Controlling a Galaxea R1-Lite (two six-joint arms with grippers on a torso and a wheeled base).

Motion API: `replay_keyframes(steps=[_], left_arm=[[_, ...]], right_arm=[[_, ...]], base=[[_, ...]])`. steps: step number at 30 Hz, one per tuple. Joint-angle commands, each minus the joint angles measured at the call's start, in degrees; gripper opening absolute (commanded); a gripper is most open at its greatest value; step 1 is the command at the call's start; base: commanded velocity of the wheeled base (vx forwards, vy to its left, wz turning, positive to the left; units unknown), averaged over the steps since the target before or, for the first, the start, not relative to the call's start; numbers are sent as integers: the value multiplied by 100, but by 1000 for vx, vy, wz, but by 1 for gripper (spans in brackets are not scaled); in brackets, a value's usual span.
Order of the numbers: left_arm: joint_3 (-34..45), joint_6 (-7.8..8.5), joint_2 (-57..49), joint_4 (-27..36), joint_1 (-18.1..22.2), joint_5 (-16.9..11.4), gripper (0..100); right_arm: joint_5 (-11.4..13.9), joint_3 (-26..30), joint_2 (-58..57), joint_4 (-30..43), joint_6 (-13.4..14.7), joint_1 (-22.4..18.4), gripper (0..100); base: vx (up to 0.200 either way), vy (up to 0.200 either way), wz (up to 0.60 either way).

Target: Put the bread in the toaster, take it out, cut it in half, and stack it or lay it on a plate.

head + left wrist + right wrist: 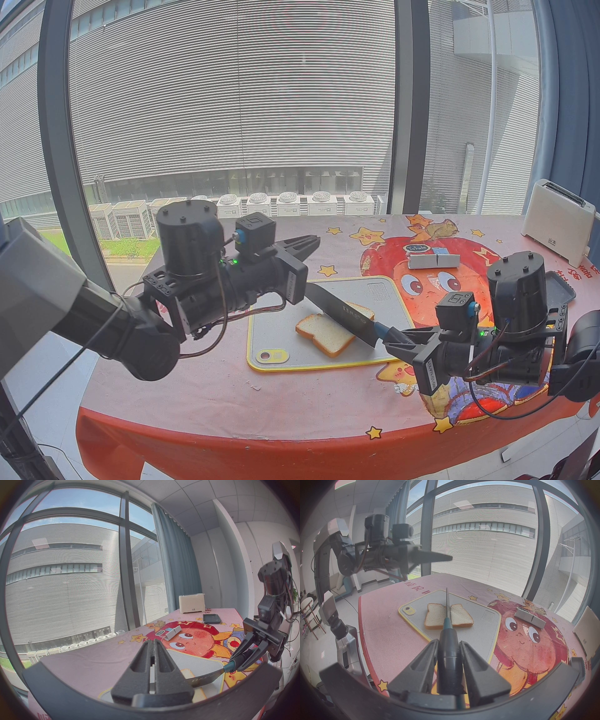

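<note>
1. Step in hand, as I judged it: the cut. The bread [325, 334], one slice, lay flat near the middle of the cutting board [275, 325], well apart from the toaster [558, 228] at the far right
2. The right gripper [395, 340] was clamped on the handle of the knife [340, 311]. The blade reached left across the middle of the slice, edge down. Whether it had bitten through could not be told
3. The left gripper [310, 244] had its fingers pressed together and held nothing. It hung above the far left part of the board, clear of the bread
4. Next move, by my reckoning: press the blade straight down and draw it through, keeping it on the centre line so the halves come out even. Nothing braced the slice, so it might slide or tear under the blade, and the idle left gripper could steady it
5. After that the halves would go to the plate [561, 286], a dark tray-like dish at the right, partly behind the right arm and near the toaster
6. Surface: a table [206, 387] under a pink cloth printed with stars and a big cartoon face. A small grey block [434, 260] sat just beyond the board's far right corner
7. Room: tall windows [231, 94] looked onto a ribbed grey building, and a blue curtain [572, 94] hung at the right
</note>
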Motion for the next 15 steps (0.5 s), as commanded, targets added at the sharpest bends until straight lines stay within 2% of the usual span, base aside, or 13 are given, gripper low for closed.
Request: replay_keyframes(steps=[1,3,10,15], left_arm=[[443,-14,-705,-48,233,12,0],[522,-14,-767,-48,251,12,0],[1163,-14,-1452,-110,690,20,0],[2130,-6,-1452,-1147,831,179,0]], right_arm=[[14,18,-88,-16,-4,-1,0],[22,27,-105,-16,-4,-1,0],[40,18,-141,-16,-4,-1,0],[49,27,-141,-16,-4,8,0]], base=[[0,0,0],[0,0,0],[0,0,0],[0,0,0]])
